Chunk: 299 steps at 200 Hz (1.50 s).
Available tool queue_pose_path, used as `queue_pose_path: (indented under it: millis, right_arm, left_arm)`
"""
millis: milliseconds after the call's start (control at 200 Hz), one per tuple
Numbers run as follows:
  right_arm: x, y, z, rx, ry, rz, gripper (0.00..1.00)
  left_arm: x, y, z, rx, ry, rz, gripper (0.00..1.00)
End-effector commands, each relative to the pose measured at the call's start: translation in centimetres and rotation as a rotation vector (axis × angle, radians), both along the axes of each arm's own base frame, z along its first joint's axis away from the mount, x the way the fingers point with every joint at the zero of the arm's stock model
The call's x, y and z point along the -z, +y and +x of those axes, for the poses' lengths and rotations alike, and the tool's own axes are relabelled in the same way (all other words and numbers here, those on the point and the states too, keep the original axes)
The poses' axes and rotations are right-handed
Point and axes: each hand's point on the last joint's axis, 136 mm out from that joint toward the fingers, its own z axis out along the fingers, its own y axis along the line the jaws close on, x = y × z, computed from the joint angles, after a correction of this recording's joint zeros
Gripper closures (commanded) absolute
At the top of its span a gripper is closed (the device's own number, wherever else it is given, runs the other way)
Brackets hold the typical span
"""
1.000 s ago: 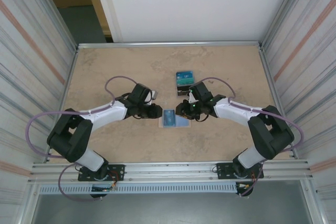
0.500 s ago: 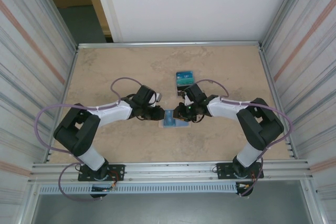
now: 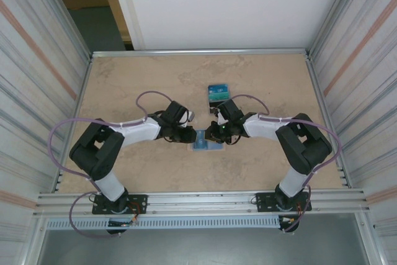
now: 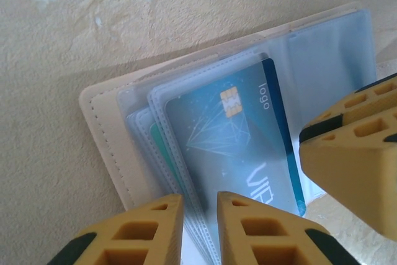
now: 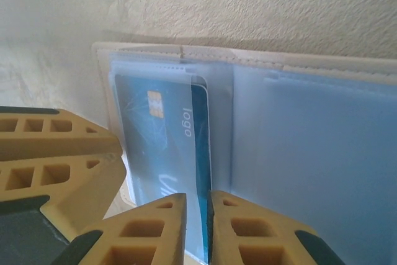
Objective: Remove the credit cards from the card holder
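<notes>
The white card holder (image 3: 205, 144) lies open on the table, its clear sleeves (image 4: 139, 122) fanned up. A blue credit card (image 4: 229, 141) with a gold chip sits in the top sleeve, one dark edge sticking out. My left gripper (image 4: 200, 231) is at the holder's left side (image 3: 191, 135), part open around the lower edges of the sleeves. From the right, my right gripper (image 5: 208, 228) meets it (image 3: 215, 133), slightly open around the exposed edge of the blue card (image 5: 164, 147). Each wrist view also shows the other gripper's yellow fingers (image 4: 353, 153) (image 5: 56, 153).
A loose teal card (image 3: 218, 90) lies on the table just behind the right gripper, with a darker one (image 3: 214, 103) right in front of it. A metal rail (image 3: 198, 52) frames the tabletop, with corrugated walls (image 3: 37, 60) left and right.
Both grippers have slid inward onto the card holder from either side, and their jaws have narrowed around the sleeves and the card edge.
</notes>
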Motion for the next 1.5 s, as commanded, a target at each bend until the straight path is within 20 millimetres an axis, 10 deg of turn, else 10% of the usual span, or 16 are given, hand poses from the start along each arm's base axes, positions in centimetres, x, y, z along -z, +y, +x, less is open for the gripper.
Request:
queue_pose_path:
  millis: [0, 1493]
  right_arm:
    - [0.3, 0.2, 0.2, -0.014, 0.007, 0.014, 0.84]
    - [1.5, 0.1, 0.1, 0.011, 0.062, 0.094, 0.86]
  left_arm:
    - [0.2, -0.2, -0.1, 0.03, -0.004, 0.03, 0.78]
    - [1.1, 0.1, -0.3, 0.036, 0.009, 0.089, 0.81]
